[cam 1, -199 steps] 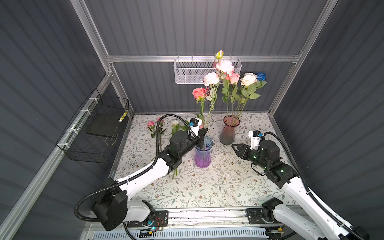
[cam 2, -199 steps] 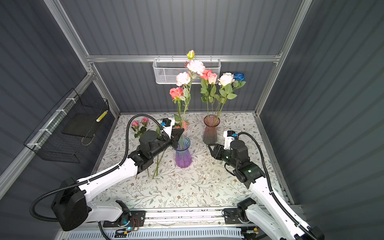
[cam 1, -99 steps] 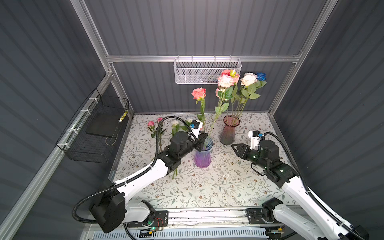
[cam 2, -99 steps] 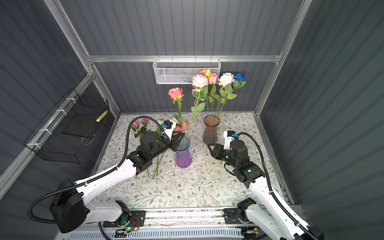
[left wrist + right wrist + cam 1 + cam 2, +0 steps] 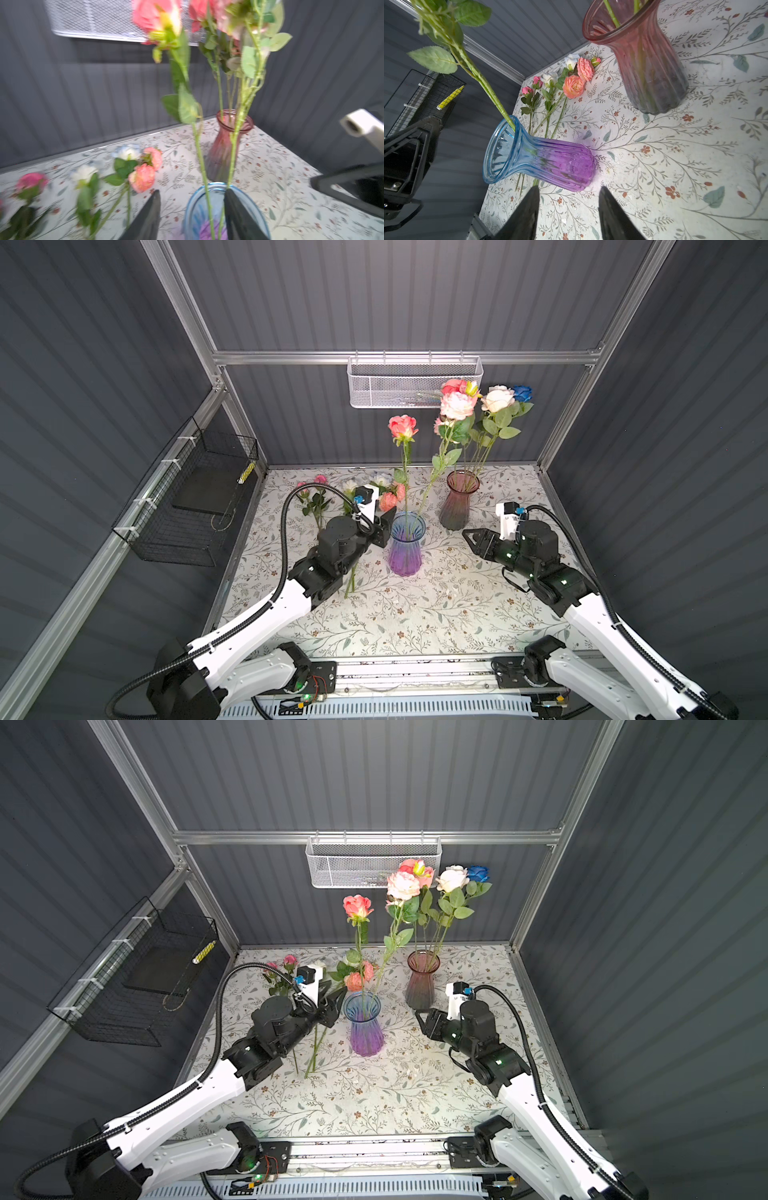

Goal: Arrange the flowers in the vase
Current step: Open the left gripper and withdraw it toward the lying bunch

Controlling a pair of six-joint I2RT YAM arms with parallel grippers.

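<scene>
Ribbed glass vase, blue neck fading to purple base [image 5: 405, 551], mid-frame in both top views: two green stems [image 5: 204, 166] inside, coral rose head [image 5: 402, 427] upright. Ribbed pink-to-grey glass vase [image 5: 457, 510] upper right of it: several roses [image 5: 496, 400], cream and deep blue among them. Loose roses [image 5: 388, 501] flat on floral-print table [image 5: 436, 614], left of centre. Left gripper [image 5: 192, 190] parted at the blue rim, clamping nothing. Right gripper [image 5: 569, 187] parted, empty. Vased heads whole only in top views.
</scene>
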